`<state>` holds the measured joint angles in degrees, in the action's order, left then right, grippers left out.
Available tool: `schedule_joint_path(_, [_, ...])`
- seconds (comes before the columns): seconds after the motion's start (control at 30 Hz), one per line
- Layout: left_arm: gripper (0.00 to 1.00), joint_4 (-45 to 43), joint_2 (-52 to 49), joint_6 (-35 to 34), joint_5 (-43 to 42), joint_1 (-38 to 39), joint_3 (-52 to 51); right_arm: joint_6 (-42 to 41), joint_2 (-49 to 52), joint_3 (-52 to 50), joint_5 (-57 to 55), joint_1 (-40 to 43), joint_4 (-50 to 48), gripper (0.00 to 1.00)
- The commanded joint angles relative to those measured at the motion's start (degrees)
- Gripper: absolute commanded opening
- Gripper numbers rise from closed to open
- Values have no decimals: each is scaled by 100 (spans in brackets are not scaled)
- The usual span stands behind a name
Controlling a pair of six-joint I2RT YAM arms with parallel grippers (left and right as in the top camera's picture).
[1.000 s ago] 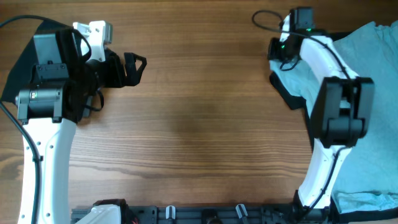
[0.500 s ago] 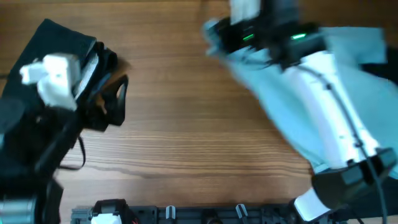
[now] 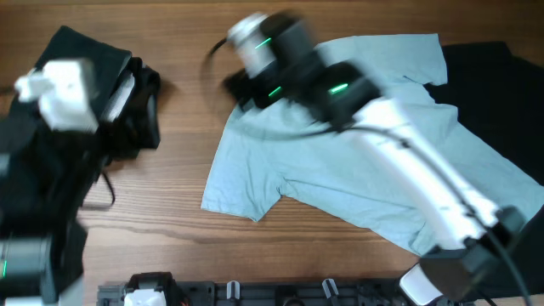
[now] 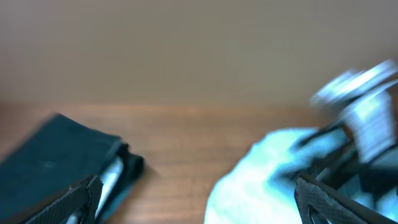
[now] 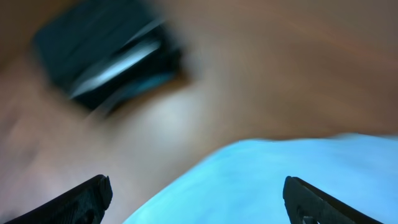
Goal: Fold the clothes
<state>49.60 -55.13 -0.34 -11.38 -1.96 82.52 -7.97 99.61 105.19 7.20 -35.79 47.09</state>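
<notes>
Pale blue, black, brown
The T-shirt (image 3: 255, 170) is plain pale blue, the loose garment (image 3: 501, 93) and the pile (image 3: 83, 47) black, the table (image 3: 187, 229) brown with wood grain.

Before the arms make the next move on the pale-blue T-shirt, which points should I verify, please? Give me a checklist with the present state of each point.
1. The left gripper is open: ok, its fingers stand wide apart with nothing between them.
2. The right gripper is open: ok, its fingers stand wide apart above the T-shirt.
3. The T-shirt lies only on the bare table: not ok, its right side lies over a black garment.
4. The T-shirt is apart from the black pile: ok, wood shows between them.
5. The T-shirt is flat: cannot tell, the right arm covers its middle.
6. The views are sharp: not ok, the right arm is smeared.
</notes>
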Motion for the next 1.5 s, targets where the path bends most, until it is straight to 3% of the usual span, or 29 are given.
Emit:
schedule_joint_path(0.0, [100,-33,-1423,-15,-1034,212,11,-914,-564,57,542,1370,2,91])
schedule_joint_path(0.13, [100,-420,-2957,-15,-1510,643,11,-1510,-573,55,1604,2938,157,89])
schedule_joint_path(0.27, [100,-1493,-4245,-13,-1987,911,11,-1379,-542,55,1759,3718,328,88])
schedule_joint_path(0.43, [100,-2566,-5689,-9,-1707,1231,11,-1032,-511,46,1373,3919,584,88])
schedule_joint_path(0.6, [86,-2887,-6640,-9,-1121,1377,11,-758,-374,46,1143,3919,920,88])
schedule_joint_path(0.7, [79,-2892,-6863,-11,-1104,1381,11,-651,-245,46,1073,3919,1078,88])
schedule_joint_path(0.93, [41,-2612,-7042,-9,-1104,1558,0,-551,-7,46,1058,3919,1169,87])
schedule_joint_path(1.0, [26,-2485,-7049,-7,-1040,1648,0,-551,7,46,1054,3919,1167,87])
schedule_joint_path(1.07, [5,-2293,-7044,-26,-603,1681,2,-549,15,46,1036,3919,1172,87])
schedule_joint_path(1.17, [4,-1486,-6922,-1016,802,1355,13,-511,31,44,898,3919,1270,85])
schedule_joint_path(1.23, [4,-949,-6728,-1237,1204,901,13,-192,31,44,885,3919,1405,85])
schedule_joint_path(1.47, [6,28,-6070,-1193,1067,-793,13,-125,96,7,127,3919,1598,85])
